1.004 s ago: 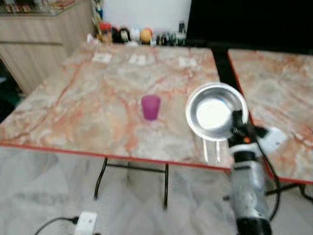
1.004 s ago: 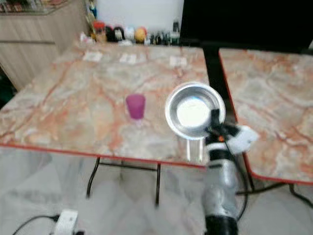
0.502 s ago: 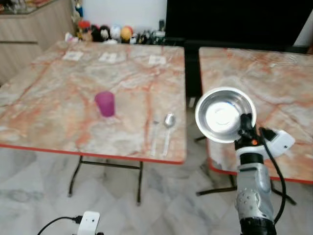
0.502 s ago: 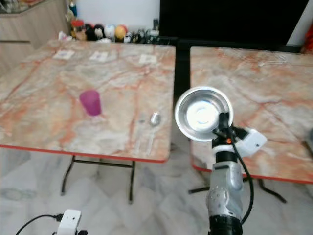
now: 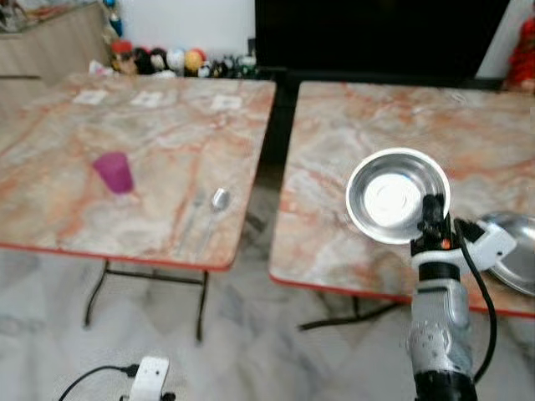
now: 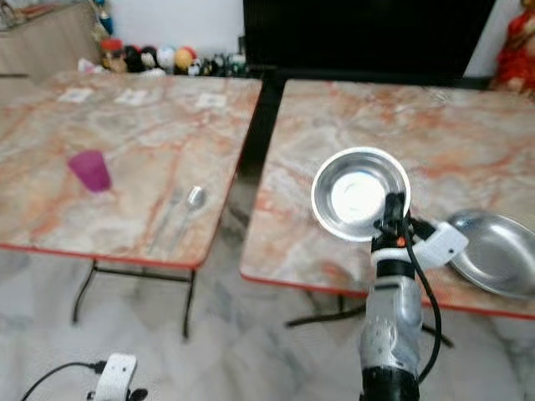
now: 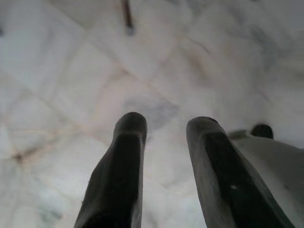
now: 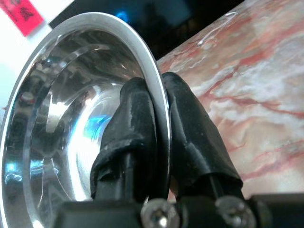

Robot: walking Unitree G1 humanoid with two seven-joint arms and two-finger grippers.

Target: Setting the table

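Right gripper [image 6: 391, 209] is gripping the round shiny steel bowl [image 6: 359, 194] by its near rim, holding it tilted upright in the air above the near edge of the right-hand marble-pattern table with red edging [image 6: 376, 117]. Right wrist view is giving the close look the head views lack: the two black fingers [image 8: 190, 128] are clamping the thin bowl rim, one inside and one outside. Head views are showing what the wrist cameras miss: a flat steel plate [image 6: 495, 251] is lying near the right table's near edge, just beside the held bowl. On the left-hand marble-pattern table [image 5: 75, 159], a purple plastic cup [image 5: 113, 172] is standing upright toward the near edge, and a metal spoon [image 5: 216, 202] is lying near the near right corner, well apart from the cup. Small paper cards [image 5: 147, 99] are sitting along its far edge. Left gripper [image 7: 164, 137] is hanging over the pale marble floor [image 7: 71, 57], jaws a narrow gap apart, holding nothing.
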